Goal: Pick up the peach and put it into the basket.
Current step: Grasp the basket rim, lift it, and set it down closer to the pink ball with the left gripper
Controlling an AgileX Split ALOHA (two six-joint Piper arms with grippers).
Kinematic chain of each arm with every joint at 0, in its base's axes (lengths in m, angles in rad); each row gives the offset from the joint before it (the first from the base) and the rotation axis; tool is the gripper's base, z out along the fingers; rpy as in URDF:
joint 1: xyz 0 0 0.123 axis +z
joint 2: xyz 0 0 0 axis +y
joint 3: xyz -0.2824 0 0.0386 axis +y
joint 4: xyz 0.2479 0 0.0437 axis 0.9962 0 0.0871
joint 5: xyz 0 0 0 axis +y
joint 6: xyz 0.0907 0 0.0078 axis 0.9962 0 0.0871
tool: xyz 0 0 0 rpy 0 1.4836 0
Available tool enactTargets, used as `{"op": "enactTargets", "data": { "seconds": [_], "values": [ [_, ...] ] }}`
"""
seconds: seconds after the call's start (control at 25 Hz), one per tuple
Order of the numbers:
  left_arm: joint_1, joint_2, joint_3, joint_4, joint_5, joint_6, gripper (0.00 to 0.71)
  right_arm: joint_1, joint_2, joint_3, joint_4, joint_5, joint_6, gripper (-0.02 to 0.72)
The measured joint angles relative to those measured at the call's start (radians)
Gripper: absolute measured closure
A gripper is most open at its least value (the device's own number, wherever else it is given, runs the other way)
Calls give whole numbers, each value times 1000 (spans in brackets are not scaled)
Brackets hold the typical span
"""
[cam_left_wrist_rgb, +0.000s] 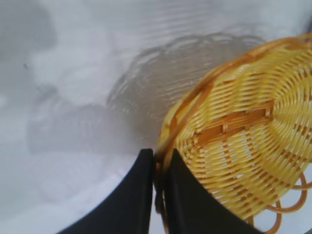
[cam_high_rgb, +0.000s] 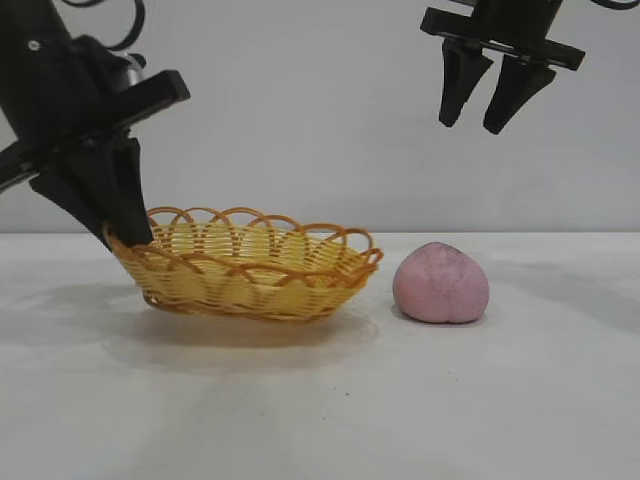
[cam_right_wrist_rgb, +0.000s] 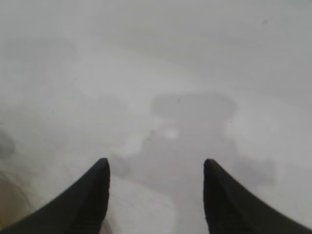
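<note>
On the table (cam_high_rgb: 560, 400) | peach (cam_high_rgb: 441, 283) sits just beside the basket (cam_high_rgb: 250, 270) | left gripper (cam_high_rgb: 125, 232) pinches the basket's edge, tipping it | right gripper (cam_high_rgb: 485, 122) hangs open high above peach | next: go down, grab peach

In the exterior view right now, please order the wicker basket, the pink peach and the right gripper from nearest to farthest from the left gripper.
1. Yellow wicker basket: rim pinched in the left gripper fingers.
2. Dusty-pink rounded peach: on the table, right of the basket.
3. Right gripper: raised, upper right, fingers open.
</note>
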Motion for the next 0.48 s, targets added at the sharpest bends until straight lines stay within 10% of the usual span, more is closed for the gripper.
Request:
{"op": "enactTargets", "data": {
  "seconds": [0.48],
  "values": [
    [0,33,0,-132,-36,76,710,6,0,0,5,3,-10,340]
  ]
}}
